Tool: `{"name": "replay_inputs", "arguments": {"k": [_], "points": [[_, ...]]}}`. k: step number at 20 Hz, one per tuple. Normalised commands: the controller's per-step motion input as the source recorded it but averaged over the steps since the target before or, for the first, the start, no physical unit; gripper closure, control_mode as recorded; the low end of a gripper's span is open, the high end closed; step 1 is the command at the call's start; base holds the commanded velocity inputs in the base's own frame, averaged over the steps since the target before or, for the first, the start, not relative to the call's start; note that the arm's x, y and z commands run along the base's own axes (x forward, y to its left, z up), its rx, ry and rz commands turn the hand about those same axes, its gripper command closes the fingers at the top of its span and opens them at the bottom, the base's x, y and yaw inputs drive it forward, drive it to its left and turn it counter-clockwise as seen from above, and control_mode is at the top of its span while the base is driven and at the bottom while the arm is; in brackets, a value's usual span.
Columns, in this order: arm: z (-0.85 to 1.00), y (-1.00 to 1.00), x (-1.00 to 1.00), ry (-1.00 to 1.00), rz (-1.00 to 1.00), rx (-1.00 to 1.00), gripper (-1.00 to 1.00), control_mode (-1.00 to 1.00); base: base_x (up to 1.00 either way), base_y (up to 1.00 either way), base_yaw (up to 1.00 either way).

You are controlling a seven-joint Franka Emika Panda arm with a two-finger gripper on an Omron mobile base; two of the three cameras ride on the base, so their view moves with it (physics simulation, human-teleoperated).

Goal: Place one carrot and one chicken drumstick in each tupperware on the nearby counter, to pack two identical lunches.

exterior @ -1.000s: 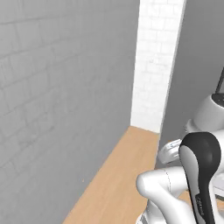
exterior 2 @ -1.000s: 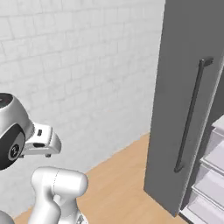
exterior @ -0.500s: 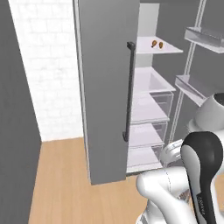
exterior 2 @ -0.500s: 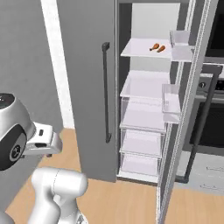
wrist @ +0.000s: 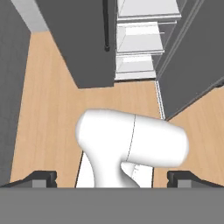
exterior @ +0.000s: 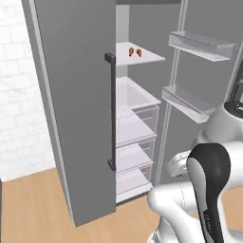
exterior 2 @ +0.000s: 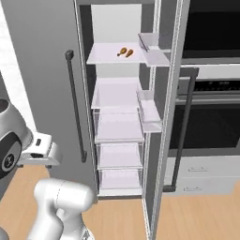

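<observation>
Brown drumsticks point(exterior 2: 125, 52) far above claw point(wrist: 112, 178).

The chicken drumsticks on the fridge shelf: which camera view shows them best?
The right base view: the chicken drumsticks lie nearly face-on on the top shelf, two brown pieces side by side. The left base view shows them smaller and from the side. The hand view looks at the lower shelves and the floor.
</observation>
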Motion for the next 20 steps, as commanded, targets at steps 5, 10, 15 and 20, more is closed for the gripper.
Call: {"name": "replay_inputs", "arguments": {"k": [5,10,15,20], "points": [[0.0,0.0,0.0,0.0,0.0,0.0,-1.0,1.0,0.7,-0.23,0.0],[0.0,0.0,0.0,0.0,0.0,0.0,-1.0,1.0,0.82,-0.29,0.0],[0.0,0.0,0.0,0.0,0.0,0.0,-1.0,1.0,0.58,-0.39,-0.03],[0.0,0.0,0.0,0.0,0.0,0.0,-1.0,1.0,0.42,-0.11,-0.11]]}}
